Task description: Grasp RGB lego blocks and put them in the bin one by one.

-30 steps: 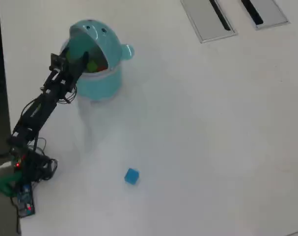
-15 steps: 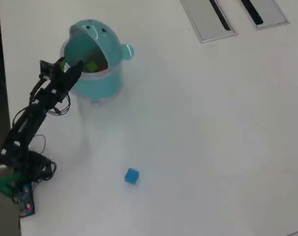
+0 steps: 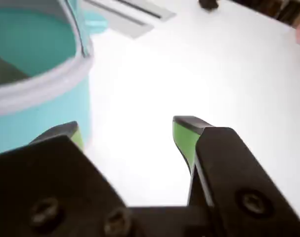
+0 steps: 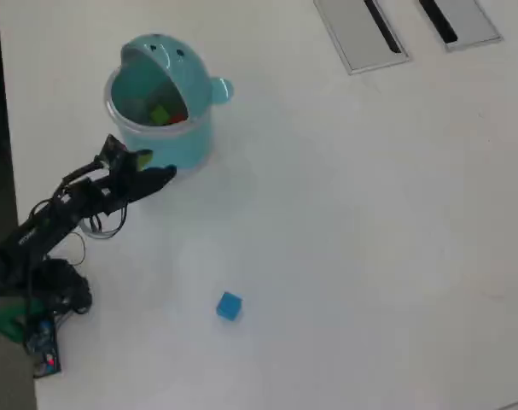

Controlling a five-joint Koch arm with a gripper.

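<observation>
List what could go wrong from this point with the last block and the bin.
1. The end effector hangs open right beside the bin; a careless swing toward the blue block could knock the bin over and spill the green block inside.
2. The blue block is small and sits alone on the smooth white table, so an off-centre close may push it away instead of gripping it.

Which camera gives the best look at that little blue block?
The overhead view: the blue block sits alone on the white table, fully visible. The wrist view misses it, showing only the bin and the gripper.
</observation>
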